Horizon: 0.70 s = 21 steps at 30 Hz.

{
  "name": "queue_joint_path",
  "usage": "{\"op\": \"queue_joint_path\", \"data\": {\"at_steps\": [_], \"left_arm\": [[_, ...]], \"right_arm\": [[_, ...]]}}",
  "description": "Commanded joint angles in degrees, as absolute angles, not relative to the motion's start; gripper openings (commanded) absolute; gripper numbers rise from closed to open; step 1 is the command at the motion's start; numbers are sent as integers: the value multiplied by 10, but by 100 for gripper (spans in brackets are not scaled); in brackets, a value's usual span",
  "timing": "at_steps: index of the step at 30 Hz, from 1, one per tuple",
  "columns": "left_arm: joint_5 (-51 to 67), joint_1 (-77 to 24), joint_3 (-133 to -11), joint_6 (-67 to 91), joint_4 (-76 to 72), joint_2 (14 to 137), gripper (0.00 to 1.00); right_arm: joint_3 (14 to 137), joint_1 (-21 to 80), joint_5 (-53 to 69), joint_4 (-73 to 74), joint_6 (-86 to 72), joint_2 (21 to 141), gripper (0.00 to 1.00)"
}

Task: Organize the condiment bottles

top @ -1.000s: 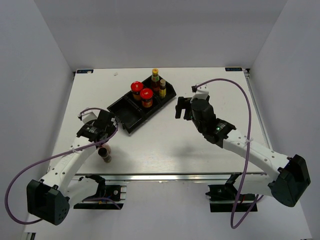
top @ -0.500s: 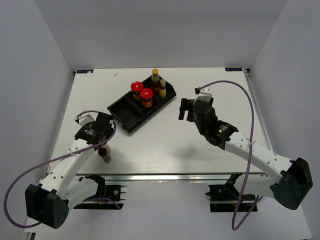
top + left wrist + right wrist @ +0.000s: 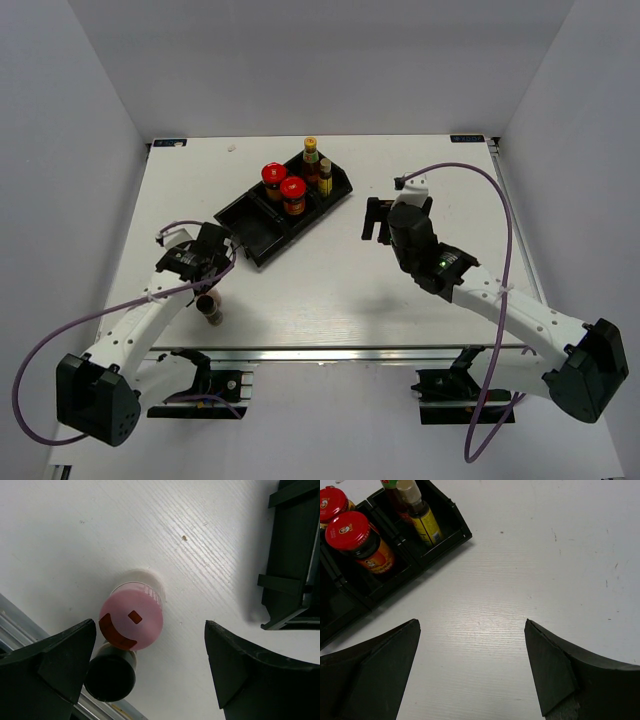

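Note:
Two red-lidded jars (image 3: 273,178) (image 3: 293,192) and two slim dark sauce bottles (image 3: 310,155) (image 3: 325,176) stand in the black tray (image 3: 250,232). The right wrist view shows the jars (image 3: 353,531) (image 3: 331,501) and a tan-capped bottle (image 3: 422,517). The pink-capped bottle (image 3: 131,621) and the dark-capped bottle (image 3: 110,677) stand side by side near the front edge, also in the top view (image 3: 204,300) (image 3: 214,316). My left gripper (image 3: 150,625) (image 3: 212,279) hovers open above them, the pink cap near its left finger. My right gripper (image 3: 471,622) (image 3: 375,218) is open and empty, right of the tray.
The tray's near left compartment (image 3: 262,236) holds nothing. A corner of the tray (image 3: 292,565) shows at the right of the left wrist view. The table's metal front rail (image 3: 340,352) runs just in front of the two loose bottles.
My right gripper has drifted a little right, away from the tray. My left gripper has shifted slightly over the two loose bottles. The bottles have not moved.

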<state>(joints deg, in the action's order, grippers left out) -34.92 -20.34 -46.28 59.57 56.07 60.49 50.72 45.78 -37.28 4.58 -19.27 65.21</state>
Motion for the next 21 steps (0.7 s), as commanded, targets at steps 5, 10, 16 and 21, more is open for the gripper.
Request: {"op": "queue_joint_path", "data": {"at_steps": [5,10,16,21], "left_arm": [[-362,-200,-472,609,572,616,98],[-356,-199,-464,598,545,635,91],[-345,-195,-450,589,522,643,78],[-341,-194,-448,589,521,645,56]], "right_arm": [[505,459,-403,33,-191,642,89],[504,459,-405,35,-190,637,89],[497,459,-410,37,-190,628,89],[493,459,-414,39,-190,618,89]]}}
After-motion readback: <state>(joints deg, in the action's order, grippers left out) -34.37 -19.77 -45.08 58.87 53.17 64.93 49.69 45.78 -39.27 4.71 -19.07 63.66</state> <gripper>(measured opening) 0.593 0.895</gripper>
